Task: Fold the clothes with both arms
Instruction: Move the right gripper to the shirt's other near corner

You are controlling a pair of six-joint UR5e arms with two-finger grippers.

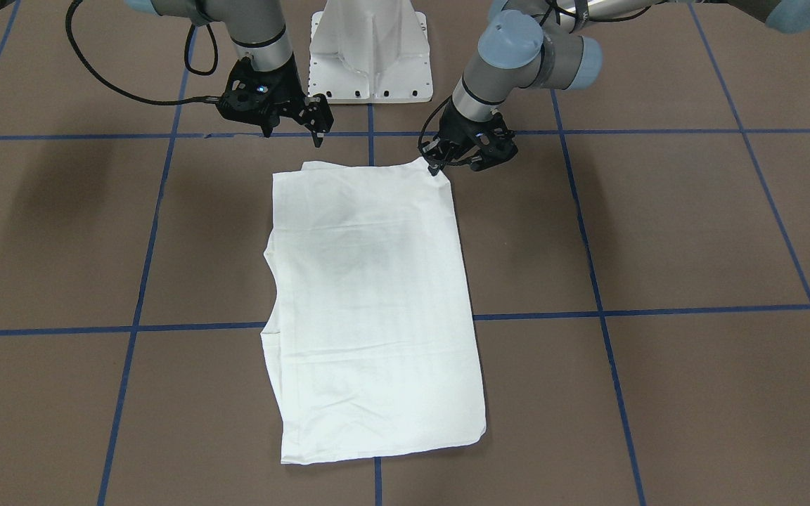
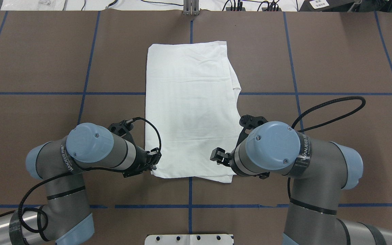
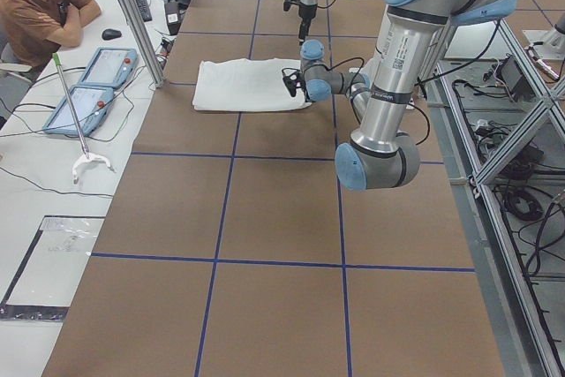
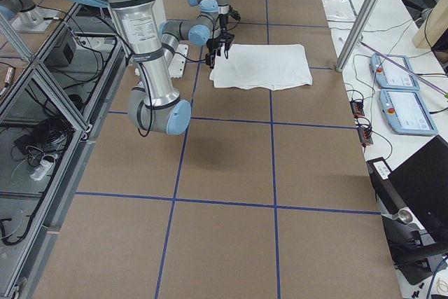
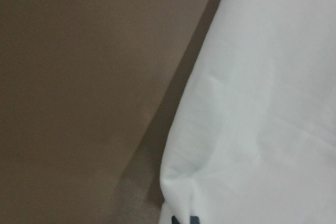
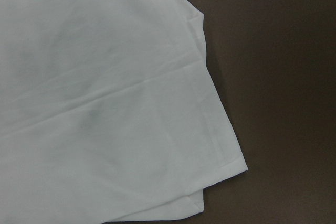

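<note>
The clothes are one white shirt (image 1: 370, 295), folded into a long rectangle that lies flat on the brown table (image 2: 189, 109). My left gripper (image 1: 436, 167) is low at the shirt's corner nearest the robot base, shut on that corner. In the left wrist view the cloth (image 5: 262, 103) puckers toward the fingertips (image 5: 181, 220). Just above the shirt's other near corner, my right gripper (image 1: 292, 133) hangs open, holding nothing (image 2: 217, 156). The right wrist view shows the shirt's corner and bare table beside it. No printed text, collar or sleeve shows.
The white pedestal base (image 1: 370, 56) stands behind the shirt's near edge. Blue tape lines (image 1: 602, 313) grid the brown table. A person (image 3: 40, 6) sits at a side desk with two tablets (image 3: 88, 86). Bare table lies left and right of the shirt.
</note>
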